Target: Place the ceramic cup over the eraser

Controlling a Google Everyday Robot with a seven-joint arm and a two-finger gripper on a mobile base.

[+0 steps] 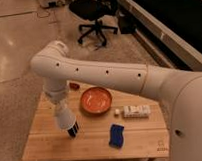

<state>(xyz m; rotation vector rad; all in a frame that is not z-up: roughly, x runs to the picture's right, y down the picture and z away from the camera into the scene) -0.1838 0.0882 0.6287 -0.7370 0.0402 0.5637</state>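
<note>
The ceramic cup [63, 116] is small, white and tapered. It hangs tilted at the end of my arm over the left part of the wooden table [141, 143]. Its mouth is above the top of the eraser [73, 130], a small upright black block with thin white stripes. My gripper [59, 104] is just above the cup, shut on it, and mostly hidden by my wrist and the cup. The lower part of the eraser still shows below the cup's rim.
An orange-red bowl [96, 100] sits mid-table right of the cup. A blue block [116, 135] lies near the front. A long white box [136, 111] and a small white cube [117, 112] lie to the right. A small red object [73, 86] sits at the back. An office chair [94, 15] stands behind.
</note>
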